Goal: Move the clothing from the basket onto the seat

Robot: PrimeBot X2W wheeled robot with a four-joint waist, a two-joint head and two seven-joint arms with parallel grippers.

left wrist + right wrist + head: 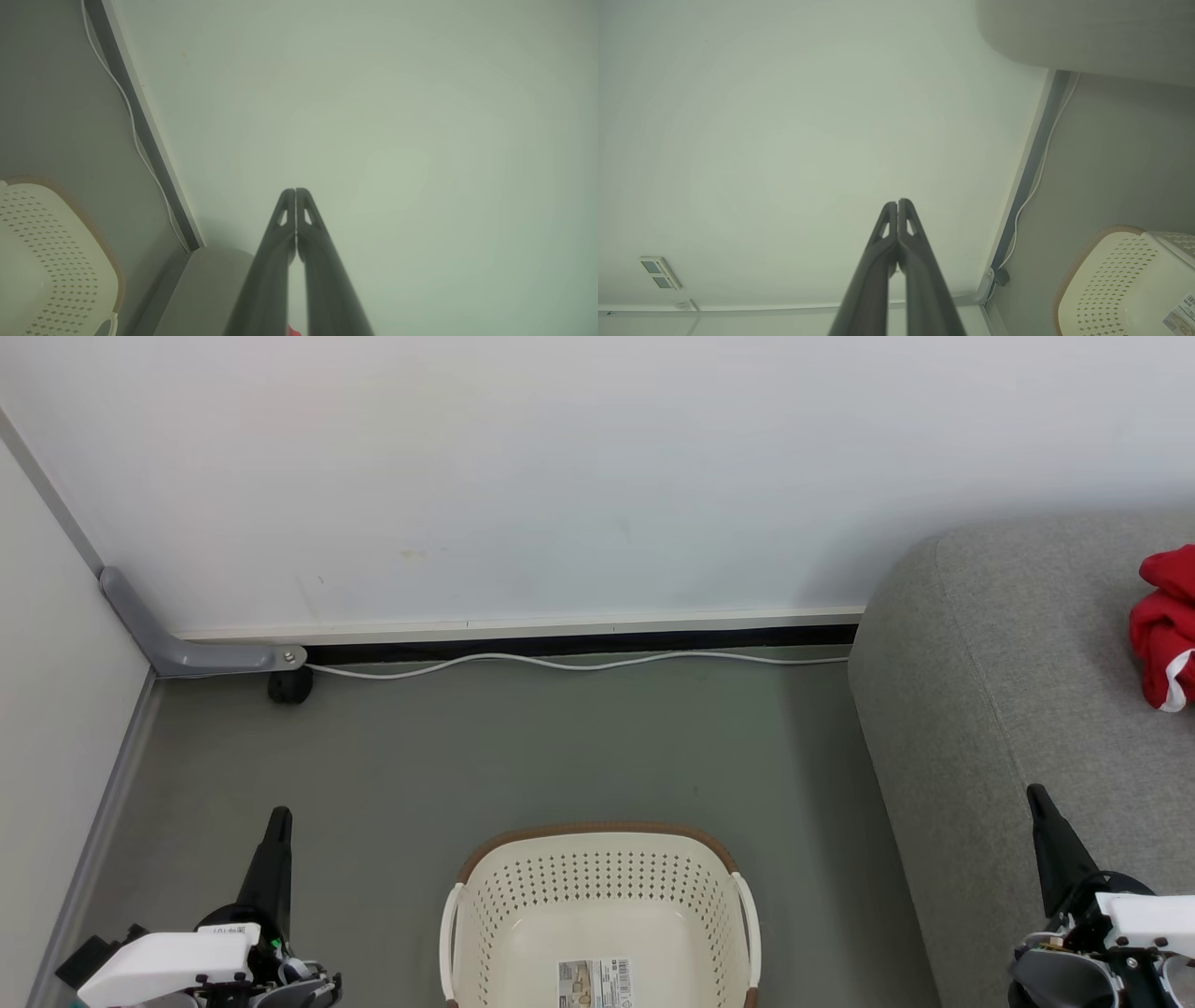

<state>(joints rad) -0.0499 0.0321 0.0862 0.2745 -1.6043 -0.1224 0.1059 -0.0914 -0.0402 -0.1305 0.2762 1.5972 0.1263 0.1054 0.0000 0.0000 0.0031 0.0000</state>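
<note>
The red clothing with a bit of white trim lies bunched on the grey seat at the far right of the head view. The cream basket with its brown rim stands on the floor at bottom centre, holding just a barcode label. My left gripper is shut and empty at the lower left, left of the basket. My right gripper is shut and empty at the lower right, over the seat's front part. Both wrist views show fingers pressed together, left gripper, right gripper, pointing at the wall.
A white wall runs along the back with a white cable on the grey floor at its foot. A grey bracket with a black caster sits in the left corner, beside a side panel.
</note>
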